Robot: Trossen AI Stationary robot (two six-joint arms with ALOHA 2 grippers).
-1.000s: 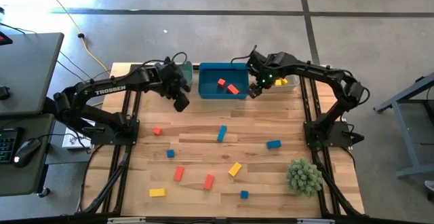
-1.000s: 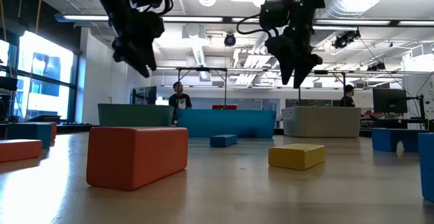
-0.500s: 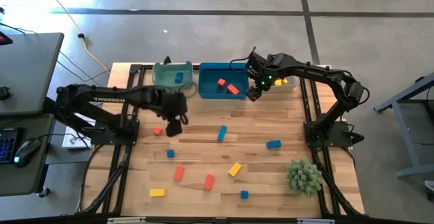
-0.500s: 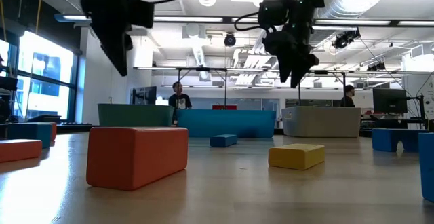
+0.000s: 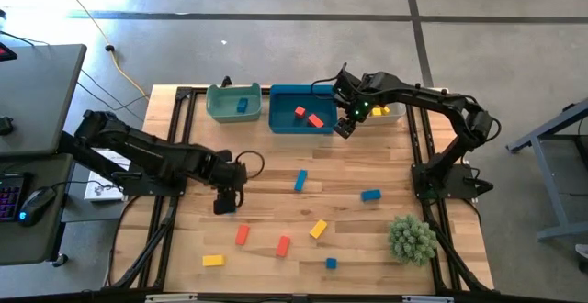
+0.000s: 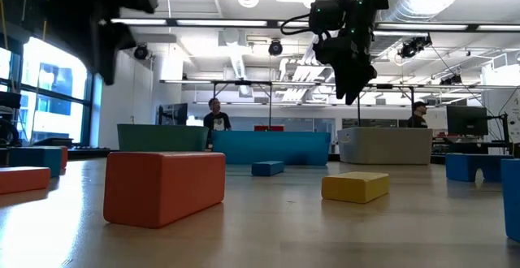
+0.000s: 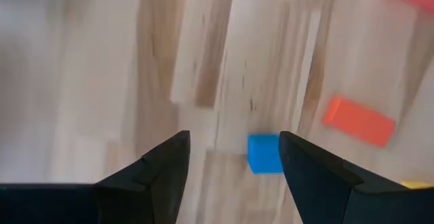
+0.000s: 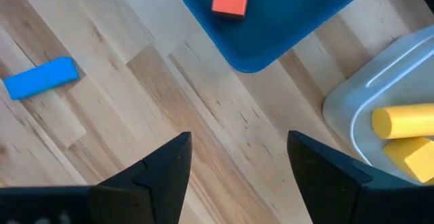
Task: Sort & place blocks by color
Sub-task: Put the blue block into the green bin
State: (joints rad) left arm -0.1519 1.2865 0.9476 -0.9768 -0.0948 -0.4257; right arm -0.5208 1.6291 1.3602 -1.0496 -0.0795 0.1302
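My left gripper [image 5: 225, 203] hangs open low over the table's left middle. In the left wrist view a small blue cube [image 7: 264, 154] lies on the wood just ahead of my open left gripper [image 7: 234, 142], with an orange-red bar [image 7: 358, 121] beyond it. My right gripper [image 5: 344, 124] hovers open at the gap between the blue bin [image 5: 301, 110] and the grey-white bin [image 5: 386, 112]; its wrist view shows my right gripper [image 8: 239, 139] open over bare wood. Loose blocks lie flat on the table: a blue bar [image 5: 300, 181], a blue block [image 5: 370, 195], a yellow one [image 5: 318, 229].
The teal bin [image 5: 232, 101] holds a blue block, the blue bin two red ones [image 5: 315, 120], the grey-white bin yellow pieces [image 8: 407, 121]. More blocks lie near the front: orange-red [image 5: 242, 235], red [image 5: 283, 245], yellow [image 5: 212, 260], blue cube [image 5: 331, 263]. A spiky green plant [image 5: 411, 238] stands front right.
My left gripper has swung from beside the teal bin toward the table's near edge and come down over the small blue cube on the left middle. It stays open. My right arm has kept still.
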